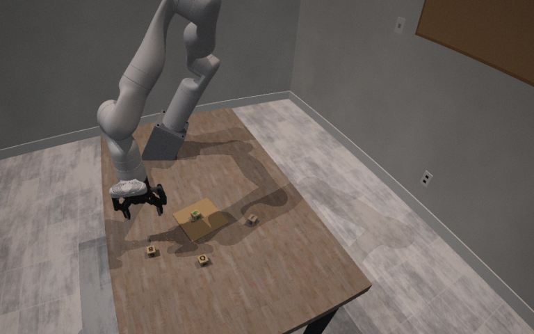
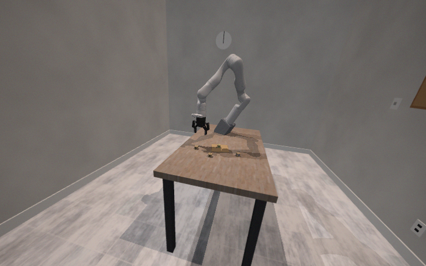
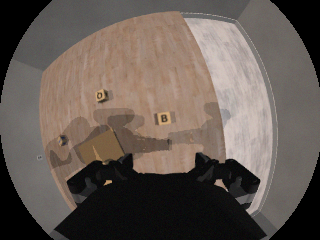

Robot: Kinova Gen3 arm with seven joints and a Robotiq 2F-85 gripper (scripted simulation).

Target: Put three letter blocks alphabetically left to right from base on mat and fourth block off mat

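My jaws stand wide, nothing between them. B lies on the table off the mat, below me and farther from my base; I judge I must reach outward, then down.

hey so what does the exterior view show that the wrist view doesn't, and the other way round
Only the exterior view: the round wall clock, the arm's angled grey base and the table's dark legs.

Only the wrist view: the letter B, readable on top of its block; the exterior view has that block too small to read.

Both: the wooden table, the tan mat and the open tool.
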